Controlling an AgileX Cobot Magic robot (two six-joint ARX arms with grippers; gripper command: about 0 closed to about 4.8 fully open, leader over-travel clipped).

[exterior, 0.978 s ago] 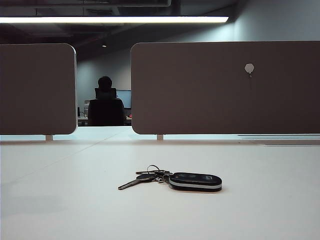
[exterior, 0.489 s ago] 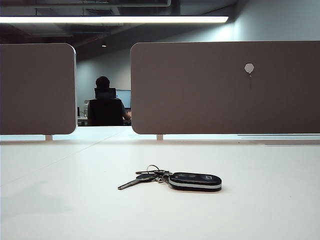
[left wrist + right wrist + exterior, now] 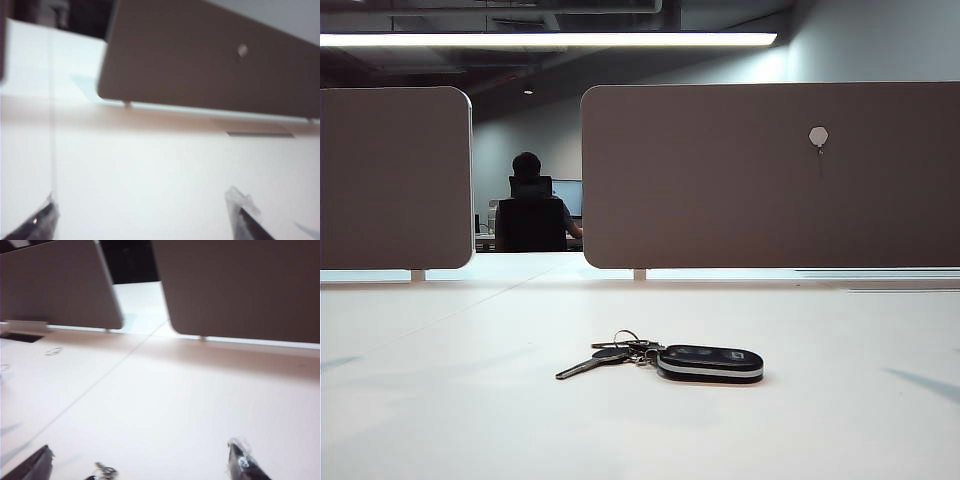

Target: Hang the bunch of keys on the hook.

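Note:
The bunch of keys (image 3: 665, 358) lies flat on the white table (image 3: 470, 400), its black fob with a silver band to the right and the silver keys fanned out to the left. The hook (image 3: 818, 136) is a small pale hexagon high on the right-hand brown panel (image 3: 720, 180); the left wrist view also shows the hook (image 3: 242, 49). Neither gripper appears in the exterior view. My left gripper (image 3: 142, 210) is open above bare table. My right gripper (image 3: 140, 452) is open too, and a bit of the keys (image 3: 105, 471) shows low between its fingers, untouched.
A second brown panel (image 3: 395, 178) stands at the back left, with a gap between the two panels. Through the gap a person (image 3: 530, 205) sits at a distant desk. Small rings (image 3: 52, 351) lie on the table near the left panel in the right wrist view.
The keys have not moved. Faint dark shadows have appeared on the table at the left and right edges of the exterior view.

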